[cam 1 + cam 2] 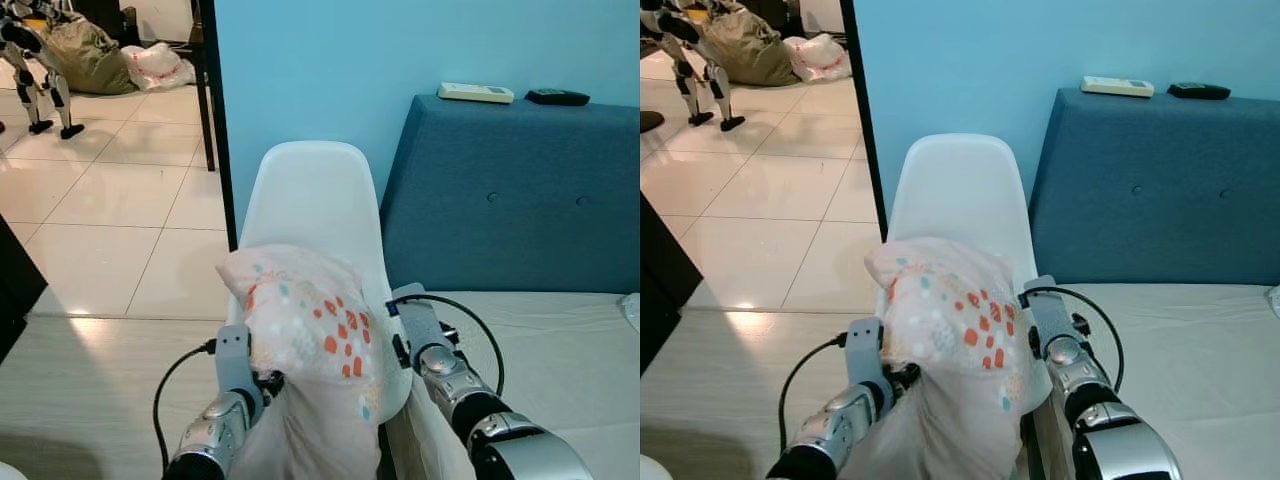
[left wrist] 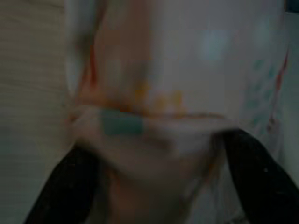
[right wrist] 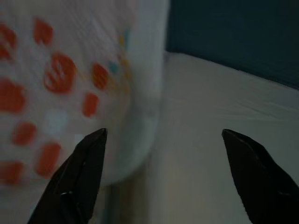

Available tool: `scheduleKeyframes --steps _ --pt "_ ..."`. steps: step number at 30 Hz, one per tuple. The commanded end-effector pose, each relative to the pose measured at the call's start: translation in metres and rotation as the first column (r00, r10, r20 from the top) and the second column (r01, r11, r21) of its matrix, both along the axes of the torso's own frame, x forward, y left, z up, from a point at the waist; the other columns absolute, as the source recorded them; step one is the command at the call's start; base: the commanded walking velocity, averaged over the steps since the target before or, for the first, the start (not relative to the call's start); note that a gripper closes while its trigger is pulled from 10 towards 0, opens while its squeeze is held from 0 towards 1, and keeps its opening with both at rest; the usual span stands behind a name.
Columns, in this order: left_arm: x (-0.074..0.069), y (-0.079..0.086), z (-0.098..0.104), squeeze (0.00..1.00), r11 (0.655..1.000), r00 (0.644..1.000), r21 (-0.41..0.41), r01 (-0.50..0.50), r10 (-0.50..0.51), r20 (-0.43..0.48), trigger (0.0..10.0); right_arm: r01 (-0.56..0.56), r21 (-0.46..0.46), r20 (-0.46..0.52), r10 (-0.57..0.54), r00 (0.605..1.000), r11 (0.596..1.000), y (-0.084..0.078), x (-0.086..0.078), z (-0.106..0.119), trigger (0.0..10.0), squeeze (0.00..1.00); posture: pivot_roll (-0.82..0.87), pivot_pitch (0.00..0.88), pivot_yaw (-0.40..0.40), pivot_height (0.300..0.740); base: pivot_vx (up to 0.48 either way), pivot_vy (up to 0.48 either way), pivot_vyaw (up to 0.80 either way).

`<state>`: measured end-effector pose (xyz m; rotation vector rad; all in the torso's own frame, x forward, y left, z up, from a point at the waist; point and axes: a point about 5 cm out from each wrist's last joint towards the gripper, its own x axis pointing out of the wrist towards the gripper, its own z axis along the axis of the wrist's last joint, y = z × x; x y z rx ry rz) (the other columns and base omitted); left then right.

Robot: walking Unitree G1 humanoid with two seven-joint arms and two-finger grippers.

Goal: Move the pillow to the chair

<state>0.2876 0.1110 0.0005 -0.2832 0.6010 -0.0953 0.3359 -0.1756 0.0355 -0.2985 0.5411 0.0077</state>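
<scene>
The pillow point(image 1: 305, 320), pale pink with orange and teal spots, rests on the white chair point(image 1: 315, 195), over its seat and against the lower backrest. My left gripper point(image 2: 159, 186) is at the pillow's left underside, its black fingers point(image 2: 60, 186) open wide around a loose fold of the fabric. At the pillow's right side, my right gripper point(image 3: 163, 177) stands open. One of its fingers point(image 3: 79, 177) lies alongside the cloth, and nothing is between the two. In the left eye view the pillow hides the chair's seat.
A blue headboard point(image 1: 510, 190) stands right of the chair, with a white remote point(image 1: 476, 92) and a black remote point(image 1: 558, 97) on top. A beige mattress point(image 1: 560, 340) lies below it. A dark door post point(image 1: 215, 120) and tiled floor point(image 1: 110, 200) with bags point(image 1: 90, 55) are on the left.
</scene>
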Motion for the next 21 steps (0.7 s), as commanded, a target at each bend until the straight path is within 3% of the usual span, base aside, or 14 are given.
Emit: scheduleKeyframes --steps 1,5,6,8,9,12,15,17,18,19,21 --pt "0.000 -0.005 -0.001 1.00 0.999 1.000 0.026 0.029 -0.029 0.009 10.0 -0.103 0.177 0.022 0.101 0.995 0.979 0.023 0.002 0.002 10.0 1.00 0.10 0.057 -0.045 0.735 0.000 0.000 0.00" --pt "-0.002 -0.007 -0.002 1.00 0.998 0.999 0.037 0.041 -0.041 0.006 10.0 -0.200 0.249 0.009 0.205 0.979 0.948 0.037 0.000 0.001 10.0 1.00 0.10 0.058 -0.044 0.735 0.000 0.000 0.00" --pt "-0.002 -0.008 -0.003 1.00 0.998 0.999 0.040 0.044 -0.044 0.004 10.0 -0.258 0.259 -0.022 0.272 0.962 0.931 0.044 -0.004 -0.003 10.0 0.05 0.10 0.058 -0.042 0.735 0.000 0.000 0.00" --pt "-0.002 -0.010 -0.003 1.00 0.997 0.999 0.056 0.054 -0.054 0.005 10.0 -0.375 0.262 -0.104 0.412 0.905 0.889 0.058 -0.014 -0.014 10.0 0.00 0.09 0.058 -0.042 0.735 0.000 0.000 0.00" --pt "-0.002 -0.010 -0.003 1.00 0.997 0.999 0.056 0.054 -0.054 0.005 10.0 -0.375 0.262 -0.104 0.412 0.905 0.889 0.058 -0.014 -0.014 10.0 0.00 0.09 0.058 -0.042 0.735 0.000 0.000 0.00" --pt "-0.001 -0.011 -0.002 1.00 0.997 0.998 0.063 0.054 -0.055 0.011 10.0 -0.453 0.244 -0.226 0.505 0.833 0.857 0.065 -0.029 -0.029 10.0 0.00 0.09 0.058 -0.043 0.735 0.000 0.000 0.00" --pt "0.000 -0.011 -0.002 1.00 0.997 0.999 0.065 0.050 -0.051 0.015 10.0 -0.456 0.222 -0.259 0.503 0.824 0.862 0.063 -0.032 -0.032 10.0 0.00 0.09 0.058 -0.043 0.735 0.000 0.000 0.00" --pt "0.002 -0.007 0.000 1.00 0.996 0.999 0.085 0.032 -0.034 0.030 10.0 -0.404 0.152 -0.315 0.431 0.846 0.902 0.051 -0.033 -0.037 10.0 0.00 0.09 0.059 -0.045 0.735 0.000 0.000 0.00" --pt "0.002 -0.007 0.000 1.00 0.996 0.999 0.085 0.032 -0.034 0.030 10.0 -0.404 0.152 -0.315 0.431 0.846 0.902 0.051 -0.033 -0.037 10.0 0.00 0.09 0.059 -0.045 0.735 0.000 0.000 0.00" --pt "0.004 -0.002 0.002 0.00 0.993 0.998 0.113 0.024 -0.030 0.051 10.0 -0.327 0.195 -0.257 0.370 0.893 0.925 0.050 -0.027 -0.031 10.0 0.00 0.09 0.059 -0.045 0.735 0.000 0.000 0.00" --pt "0.005 -0.001 0.003 0.00 0.992 0.998 0.126 0.025 -0.033 0.062 10.0 -0.303 0.214 -0.231 0.350 0.908 0.929 0.049 -0.024 -0.028 10.0 0.00 0.09 0.059 -0.045 0.735 0.000 0.000 0.00"
